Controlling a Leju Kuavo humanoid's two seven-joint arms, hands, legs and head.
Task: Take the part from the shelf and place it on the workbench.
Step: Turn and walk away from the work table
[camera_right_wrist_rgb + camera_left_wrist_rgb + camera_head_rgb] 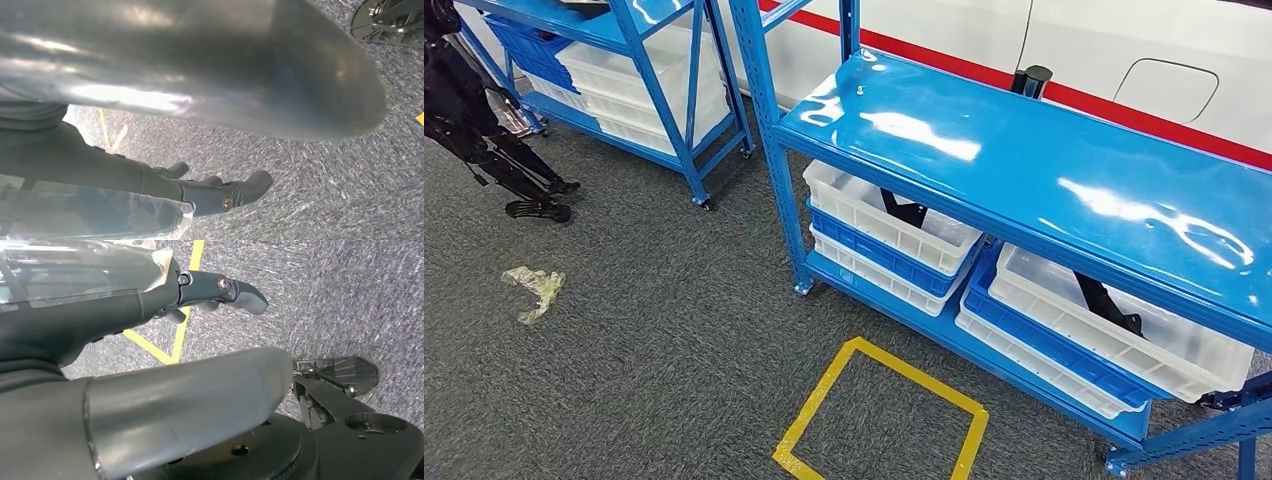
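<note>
In the head view a black part lies in the upper white bin on the left of the blue shelf's lower level. A second black part lies in the white bin on the right. My left hand hangs above the grey carpet, its thumb apart from its dark fingers, holding nothing. My right hand also hangs over the carpet with its fingers spread from the thumb, holding nothing.
The blue shelf's glossy top has a small black cylinder behind its far edge. A yellow taped square marks the carpet in front. A second blue rack stands far left, near black equipment and a plastic scrap.
</note>
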